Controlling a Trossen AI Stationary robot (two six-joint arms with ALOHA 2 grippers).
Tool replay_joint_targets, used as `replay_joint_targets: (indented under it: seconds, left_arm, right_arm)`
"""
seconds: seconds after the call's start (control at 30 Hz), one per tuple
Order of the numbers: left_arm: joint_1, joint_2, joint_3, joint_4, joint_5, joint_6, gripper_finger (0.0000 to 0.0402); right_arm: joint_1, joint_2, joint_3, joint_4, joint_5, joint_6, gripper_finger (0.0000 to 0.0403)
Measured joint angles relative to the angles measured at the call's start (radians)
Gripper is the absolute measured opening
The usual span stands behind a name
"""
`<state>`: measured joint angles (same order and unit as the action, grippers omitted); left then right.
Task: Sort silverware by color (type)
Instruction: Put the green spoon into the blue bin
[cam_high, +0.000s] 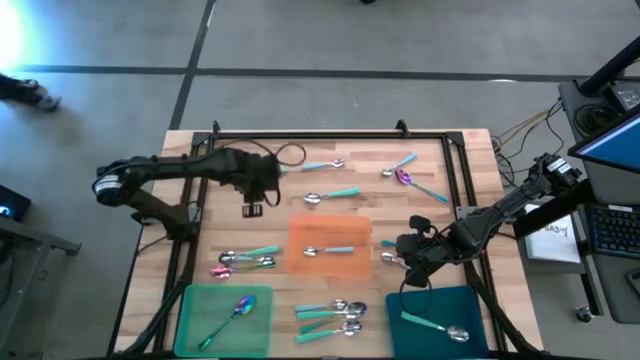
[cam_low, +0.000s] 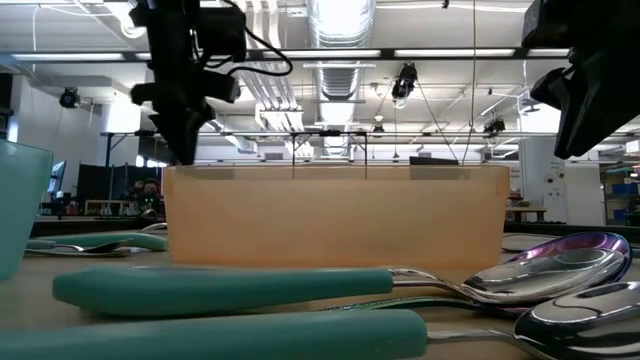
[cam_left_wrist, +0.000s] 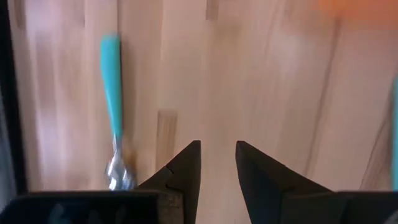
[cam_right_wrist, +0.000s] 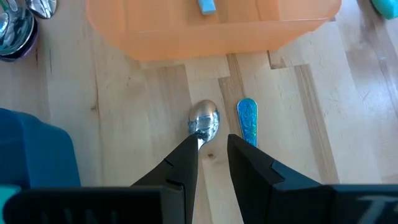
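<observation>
Spoons with teal, green or light-blue handles lie scattered on the wooden table (cam_high: 230, 150). My left gripper (cam_high: 254, 207) hangs open over bare wood left of the orange tray (cam_high: 300, 232), pointing down, with a teal-handled spoon (cam_left_wrist: 112, 106) beside it. My right gripper (cam_right_wrist: 213, 146) is open above the table, just right of the orange tray (cam_right_wrist: 155, 37). A silver spoon bowl (cam_right_wrist: 204, 119) and a light-blue handle (cam_right_wrist: 247, 121) lie flat on the wood beyond its fingertips. One spoon (cam_high: 335, 250) lies in the orange tray.
A green tray (cam_high: 195, 300) at the near left holds an iridescent spoon (cam_high: 238, 308). A teal tray (cam_high: 470, 305) at the near right holds one spoon (cam_high: 435, 326). Spoon clusters lie at the left (cam_high: 245, 260), near centre (cam_high: 335, 315) and far side (cam_high: 400, 172). A black frame (cam_high: 330, 135) borders the table.
</observation>
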<state>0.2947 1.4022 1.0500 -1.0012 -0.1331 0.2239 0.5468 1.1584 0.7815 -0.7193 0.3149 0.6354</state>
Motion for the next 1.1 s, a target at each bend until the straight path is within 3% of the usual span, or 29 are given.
replay_joint_targets:
  seconds: [0.13, 0.27, 0.4, 0.53, 0.8, 1.03, 1.1]
  left_arm:
    - [0.034, -0.007, -0.031, 0.148, 0.086, 0.041, 0.0085]
    - [0.035, -0.007, -0.061, 0.2, 0.094, 0.043, 0.0085]
    - [0.049, -0.012, -0.101, 0.208, 0.022, 0.026, 0.0085]
    - [0.081, -0.015, -0.194, 0.297, 0.013, 0.048, 0.0085]
    - [0.126, -0.048, -0.337, 0.674, -0.044, -0.002, 0.0085]
    - [0.22, -0.049, -0.323, 0.624, -0.102, 0.028, 0.0085]
    - [0.248, -0.049, -0.325, 0.623, -0.079, 0.037, 0.0085]
  right_arm:
    - [0.0, 0.0, 0.0, 0.0, 0.0, 0.0, 0.0079]
    - [0.0, 0.0, 0.0, 0.0, 0.0, 0.0, 0.0079]
    - [0.0, 0.001, 0.0, 0.0, 0.0, 0.0, 0.0079]
    - [0.0, 0.001, 0.0, 0.001, 0.0, 0.0, 0.0079]
    - [0.0, 0.001, 0.001, 0.001, 0.0, 0.0, 0.0079]
    - [0.0, 0.001, 0.001, 0.002, 0.0, 0.0, 0.0079]
    - [0.0, 0.001, 0.001, 0.003, 0.0, 0.0, 0.0079]
